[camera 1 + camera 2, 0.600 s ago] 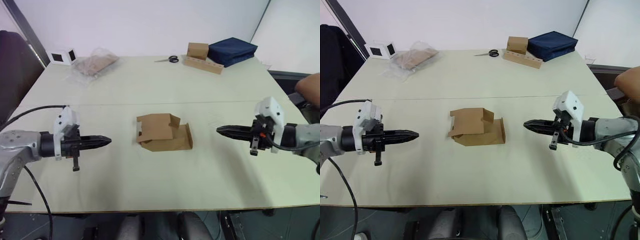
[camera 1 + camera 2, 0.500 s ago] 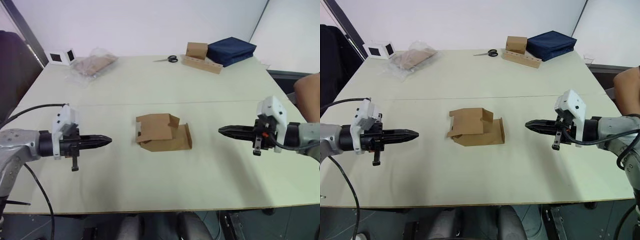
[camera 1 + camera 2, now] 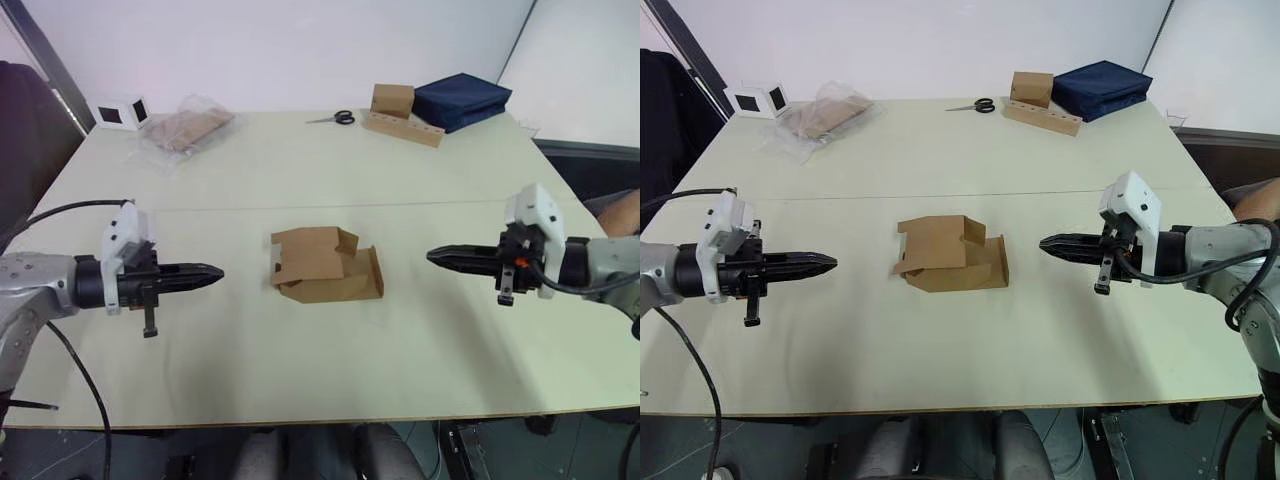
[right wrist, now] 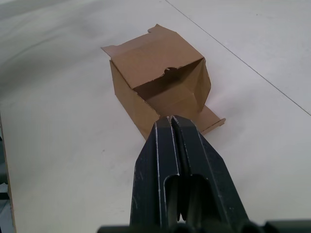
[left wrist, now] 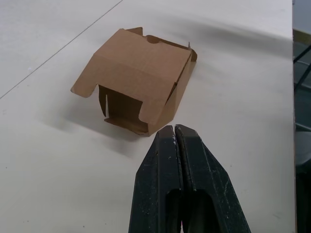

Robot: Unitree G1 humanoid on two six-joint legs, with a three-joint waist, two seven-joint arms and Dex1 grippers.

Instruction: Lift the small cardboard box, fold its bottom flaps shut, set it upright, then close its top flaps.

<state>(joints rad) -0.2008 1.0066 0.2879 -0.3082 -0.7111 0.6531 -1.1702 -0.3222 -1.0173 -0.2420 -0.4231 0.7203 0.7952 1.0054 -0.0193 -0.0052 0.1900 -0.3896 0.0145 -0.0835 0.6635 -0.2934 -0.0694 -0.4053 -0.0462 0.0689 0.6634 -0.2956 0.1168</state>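
The small cardboard box (image 3: 322,262) lies on its side in the middle of the table (image 3: 300,170), plain brown, with flaps spread at both ends. The left wrist view looks at one flapped end of the box (image 5: 138,77), the right wrist view into the hollow end of the box (image 4: 160,82). My left gripper (image 3: 212,274) hovers to the box's left, shut and empty, tip pointing at it. My right gripper (image 3: 436,257) hovers to the box's right, also shut and empty, pointing at the box. Neither touches the box.
At the back of the table are a white cube with black squares (image 3: 121,111), a clear plastic bag of brown items (image 3: 187,127), scissors (image 3: 334,118), a small brown cube on a holed strip (image 3: 401,112) and a dark blue bag (image 3: 460,99). A person's arm (image 3: 618,207) shows at far right.
My right gripper has moved a little left, closer to the box. The person's arm at the right has pulled back. The box and left gripper have hardly moved.
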